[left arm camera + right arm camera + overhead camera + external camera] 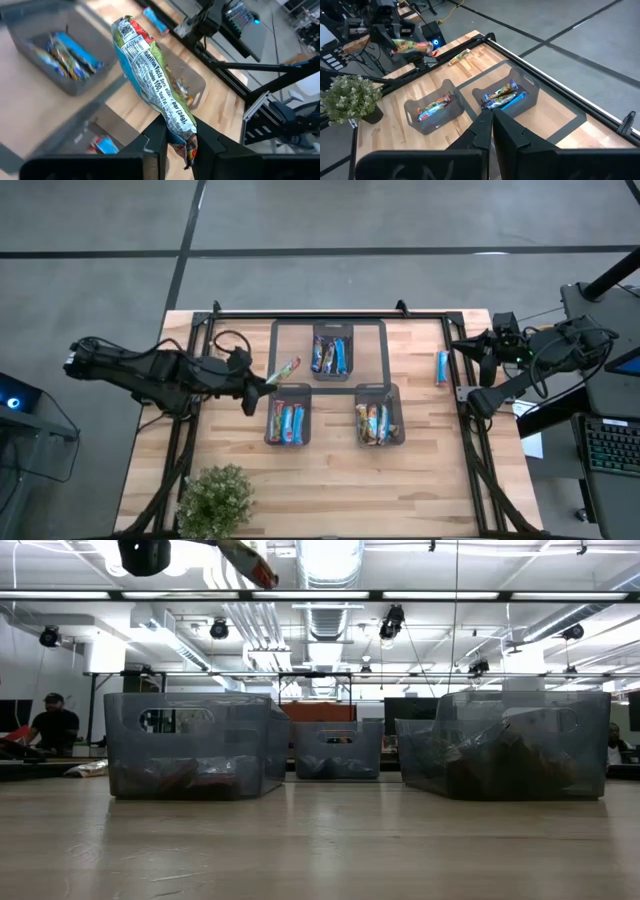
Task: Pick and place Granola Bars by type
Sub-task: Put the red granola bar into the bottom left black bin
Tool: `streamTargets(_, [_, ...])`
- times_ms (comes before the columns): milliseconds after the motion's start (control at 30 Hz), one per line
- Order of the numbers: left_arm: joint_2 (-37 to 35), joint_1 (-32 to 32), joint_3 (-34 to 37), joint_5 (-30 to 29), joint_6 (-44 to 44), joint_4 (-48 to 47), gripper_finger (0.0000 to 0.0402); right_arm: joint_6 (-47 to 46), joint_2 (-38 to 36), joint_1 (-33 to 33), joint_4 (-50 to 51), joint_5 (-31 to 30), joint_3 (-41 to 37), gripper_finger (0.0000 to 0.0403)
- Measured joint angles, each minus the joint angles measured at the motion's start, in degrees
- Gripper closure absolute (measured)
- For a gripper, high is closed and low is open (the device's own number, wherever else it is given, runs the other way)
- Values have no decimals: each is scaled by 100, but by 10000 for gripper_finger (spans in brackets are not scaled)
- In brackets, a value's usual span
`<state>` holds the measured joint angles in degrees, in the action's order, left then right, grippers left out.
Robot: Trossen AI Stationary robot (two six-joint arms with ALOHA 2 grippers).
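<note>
My left gripper [182, 134] hovers high over the table's left half, just left of the near left bin [287, 423], and is shut on a granola bar [150, 80] with a green, red and white wrapper. The same bar [284, 369] sticks out toward the far middle bin [332, 352]. It shows again in the low view [250, 562] and in the right wrist view [411, 46]. A blue bar [442, 366] lies flat on the table near the right edge. My right gripper [490, 122] waits shut at the right edge, beside that bar. My left gripper pinches the bar by one end [183, 131] between its two fingers [159, 137], which lie across the bar. The bar is lifted clear of the table. It runs out ahead of the fingers, slanting toward the far right, with its printed label side facing the wrist camera.
Three grey bins hold bars: far middle, near left, and near right [378, 420]. A potted plant [215, 500] stands at the near left corner. A slim pale thing [460, 57] lies on the table near the far left. Black frame rails edge the table.
</note>
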<state>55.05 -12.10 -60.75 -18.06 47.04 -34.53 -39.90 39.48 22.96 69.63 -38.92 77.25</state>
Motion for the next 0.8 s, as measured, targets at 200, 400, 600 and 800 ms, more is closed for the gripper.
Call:
streamTargets(200, [301, -270, 7, 0, 915, -3, 358, 2, 0, 0, 0, 83, 0, 394])
streamTargets(400, [652, -598, 7, -37, 1727, 3, 358, 118, 67, 0, 0, 306, 0, 394])
streamTargets(600, [929, -801, 7, -372, 2300, -86, 358, 132, 373, 1, 0, 476, 0, 394])
streamTargets(800, [1147, -805, 7, -560, 2639, -153, 358, 118, 741, 0, -2, 503, 0, 394])
